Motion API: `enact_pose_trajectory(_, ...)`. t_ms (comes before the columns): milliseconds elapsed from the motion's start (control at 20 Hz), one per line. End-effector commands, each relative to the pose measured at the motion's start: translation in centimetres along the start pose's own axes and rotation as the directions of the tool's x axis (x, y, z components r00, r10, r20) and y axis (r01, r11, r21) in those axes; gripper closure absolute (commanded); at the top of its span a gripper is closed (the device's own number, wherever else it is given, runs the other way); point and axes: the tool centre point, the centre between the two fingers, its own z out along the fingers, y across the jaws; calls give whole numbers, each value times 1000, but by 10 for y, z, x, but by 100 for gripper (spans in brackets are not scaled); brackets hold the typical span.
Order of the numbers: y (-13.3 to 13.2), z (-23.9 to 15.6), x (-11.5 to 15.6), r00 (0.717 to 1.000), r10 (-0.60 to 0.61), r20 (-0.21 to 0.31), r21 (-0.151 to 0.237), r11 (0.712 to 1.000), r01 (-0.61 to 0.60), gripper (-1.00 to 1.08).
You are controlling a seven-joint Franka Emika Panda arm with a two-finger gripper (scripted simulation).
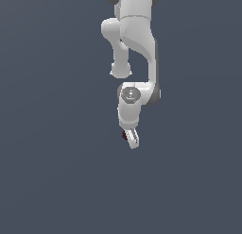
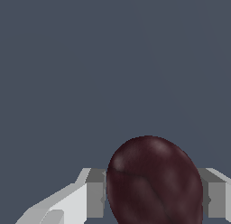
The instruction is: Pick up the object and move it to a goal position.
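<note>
The gripper (image 1: 132,139) is pinching the dark red ball (image 2: 153,182) between its 2 fingers (image 2: 94,193), hanging below the arm (image 1: 137,35), the ball probably light, rounded and slip-prone, best held across its middle.

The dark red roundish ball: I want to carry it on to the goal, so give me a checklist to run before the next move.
1. Dark red roundish ball sits between the white gripper fingers: ok.
2. Fingers close against both of its sides: ok.
3. Ball seen at the gripper tip in the exterior view: ok.
4. Goal position visible: not ok, no marker shows.
5. Surroundings free of obstacles: ok, plain grey background only.
6. Grip firmness: cannot tell.
</note>
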Motion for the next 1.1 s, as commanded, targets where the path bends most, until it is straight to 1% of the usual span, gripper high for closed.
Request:
enact_pose_trajectory(0, 0, 1, 0, 1000, 0, 0, -1, 1000, 0, 108)
enact_pose_trajectory(400, 0, 0, -1, 1000, 0, 0, 0, 1000, 0, 108)
enact_pose_trajectory(600, 4, -4, -8, 1000, 0, 0, 0, 1000, 0, 108)
enact_pose_trajectory(800, 10, -12, -25, 1000, 0, 0, 0, 1000, 0, 108)
enact_pose_trajectory(1050, 24, -29, -58, 1000, 0, 0, 0, 1000, 0, 108)
